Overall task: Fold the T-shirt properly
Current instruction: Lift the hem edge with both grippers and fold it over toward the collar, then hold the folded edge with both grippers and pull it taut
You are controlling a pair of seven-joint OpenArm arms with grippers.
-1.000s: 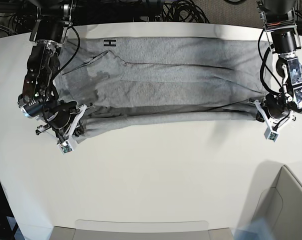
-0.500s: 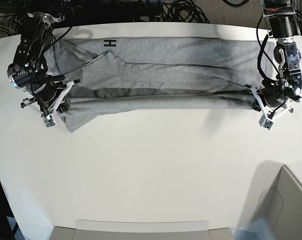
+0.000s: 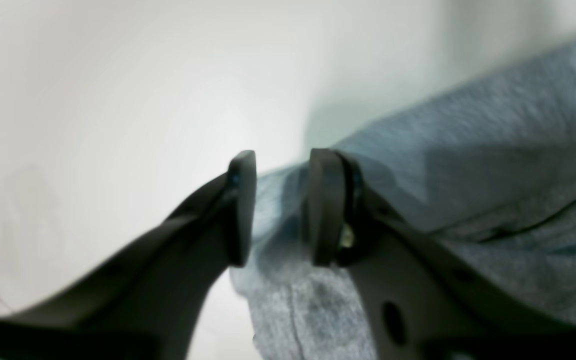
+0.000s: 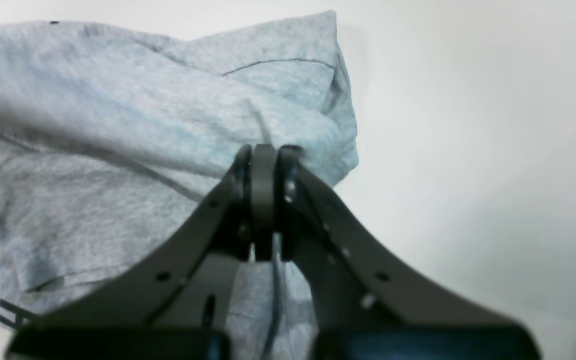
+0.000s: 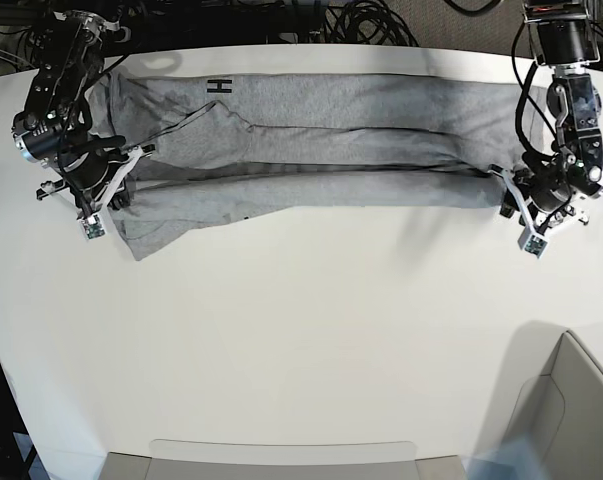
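The heather-grey T-shirt (image 5: pixel 331 140) lies stretched sideways along the far side of the white table (image 5: pixel 311 330), folded lengthwise, with a black letter (image 5: pixel 217 87) near its far edge. My right gripper (image 5: pixel 119 188) at the shirt's left end is shut on a bunched fold of the cloth (image 4: pixel 118 125); its fingers (image 4: pixel 264 165) are pressed together. My left gripper (image 5: pixel 509 195) is at the shirt's right end. In the left wrist view its jaws (image 3: pixel 280 205) stand apart, with grey cloth (image 3: pixel 468 150) in the gap and beneath them.
A light box (image 5: pixel 571 420) stands at the front right corner. A flat tray edge (image 5: pixel 281 460) runs along the table's front. Dark cables (image 5: pixel 361 20) lie behind the table's far edge. A loose flap of shirt (image 5: pixel 151 235) hangs toward me at the left.
Both grippers have moved toward the far side, carrying the shirt's near edge over the body. The folded band is now narrower and its lower edge lies flatter.
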